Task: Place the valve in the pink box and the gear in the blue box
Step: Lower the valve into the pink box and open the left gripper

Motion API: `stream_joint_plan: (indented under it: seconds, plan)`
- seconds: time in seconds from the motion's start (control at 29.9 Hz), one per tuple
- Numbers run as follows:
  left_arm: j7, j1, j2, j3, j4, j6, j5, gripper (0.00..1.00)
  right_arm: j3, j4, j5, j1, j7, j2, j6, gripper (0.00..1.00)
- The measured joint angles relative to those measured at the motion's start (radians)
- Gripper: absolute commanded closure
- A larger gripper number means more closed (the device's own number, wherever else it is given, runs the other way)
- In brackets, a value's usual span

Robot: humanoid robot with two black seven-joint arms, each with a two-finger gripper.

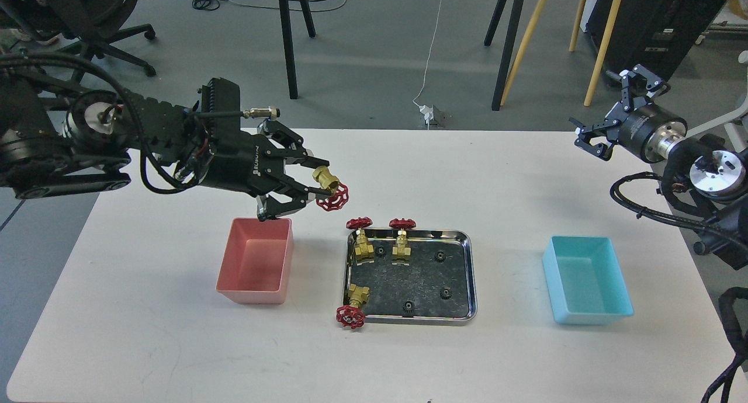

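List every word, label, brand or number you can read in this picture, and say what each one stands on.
"ROBOTIQ": white letters running along the black body of the left gripper, which holds a valve; the last letters are hard to make out.
A pale label on the black cabinet at the far right: too small to read.
No readable text on the right gripper, pink box, blue box or steel tray.

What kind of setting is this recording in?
Probably a robotics lab or workshop: a white table on grey floor, black office chair behind, loose white cable running to a floor socket, easel-like stand legs.
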Motion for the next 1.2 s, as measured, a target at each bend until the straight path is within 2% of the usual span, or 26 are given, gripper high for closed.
stream_joint_plan:
  seconds: [0.23,0.5,1.0,1.2]
  plan:
    - [0.000,0.061,0.079,-0.004,-0.008,0.000,0.040,0.74,-0.001,-0.001,0.000,0.000,0.000,-0.002,0.000,0.01]
    - [0.000,0.161,0.091,-0.013,0.010,0.000,0.049,0.74,0.000,-0.002,0.000,-0.001,0.000,-0.001,0.000,0.01]
    - [0.000,0.311,0.077,-0.017,0.191,0.000,0.050,0.74,-0.001,0.000,0.000,-0.002,0.000,-0.002,0.000,0.01]
    - [0.000,0.334,0.076,-0.018,0.215,0.000,0.051,0.71,-0.002,0.000,0.000,-0.002,0.000,-0.002,0.000,0.01]
